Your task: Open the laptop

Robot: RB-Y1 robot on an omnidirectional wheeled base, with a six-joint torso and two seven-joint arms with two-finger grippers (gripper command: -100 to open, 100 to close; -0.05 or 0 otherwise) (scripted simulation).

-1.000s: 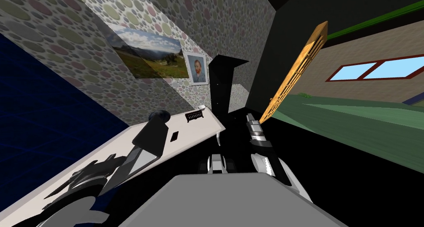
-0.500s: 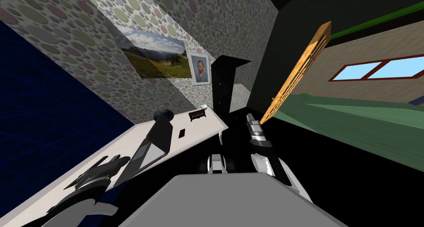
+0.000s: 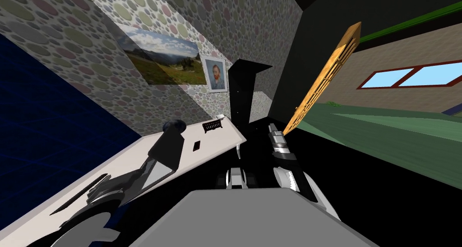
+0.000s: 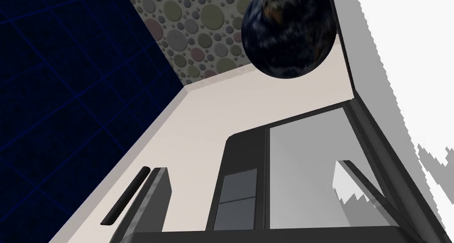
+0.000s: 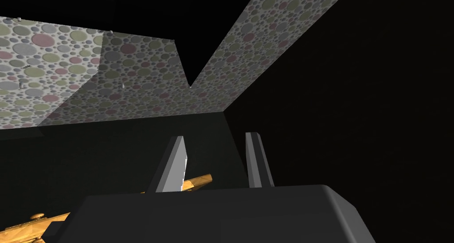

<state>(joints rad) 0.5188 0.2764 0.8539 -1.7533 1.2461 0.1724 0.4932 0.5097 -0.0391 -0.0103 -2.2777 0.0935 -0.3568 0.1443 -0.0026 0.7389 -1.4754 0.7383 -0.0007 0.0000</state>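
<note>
Now left claw [image 4: 250,166] closer to the laptop [image 4: 306,165], fingers [image 4: 157,196] apart.

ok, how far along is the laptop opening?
Done: the laptop has its lid up off the base on the white desk; trackpad exposed. In hand: the left gripper is open over the base, close to the lid, gripping nothing. Left: probably pushing the lid further back if wider is wanted, then withdrawing. The right gripper idles beside the desk.

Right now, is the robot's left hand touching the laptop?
Cannot tell. In the left wrist view the left hand, open, straddles the laptop and overlaps it by the raised lid, but neither contact nor a gap shows plainly.
</note>
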